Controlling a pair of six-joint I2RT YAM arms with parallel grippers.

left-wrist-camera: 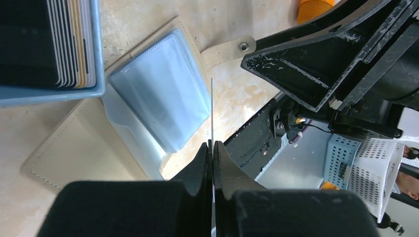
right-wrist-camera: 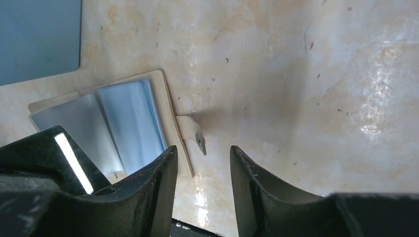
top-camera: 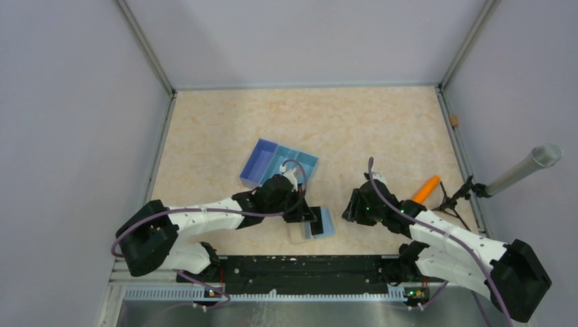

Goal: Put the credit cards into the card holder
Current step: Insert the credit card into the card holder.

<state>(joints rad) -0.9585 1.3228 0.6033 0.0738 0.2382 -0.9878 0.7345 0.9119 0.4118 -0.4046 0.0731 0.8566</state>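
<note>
My left gripper (left-wrist-camera: 212, 145) is shut on a thin credit card (left-wrist-camera: 211, 111), seen edge-on and held tilted just above the open card holder (left-wrist-camera: 158, 91). The holder is beige with clear bluish sleeves and lies flat near the table's front edge (top-camera: 320, 223). More cards (left-wrist-camera: 74, 42) lie in a fanned stack in the blue tray (left-wrist-camera: 96, 59). My right gripper (right-wrist-camera: 203, 153) is open and empty, low over the table just right of the holder (right-wrist-camera: 133, 116), near its snap tab (right-wrist-camera: 196, 134). In the top view the left gripper (top-camera: 312, 216) is over the holder, with the right gripper (top-camera: 351, 204) beside it.
The blue three-compartment tray (top-camera: 279, 163) lies just behind the left gripper. An orange object (top-camera: 427, 189) and a microphone on a stand (top-camera: 525, 170) are at the right edge. The black base rail (top-camera: 307, 266) runs along the near edge.
</note>
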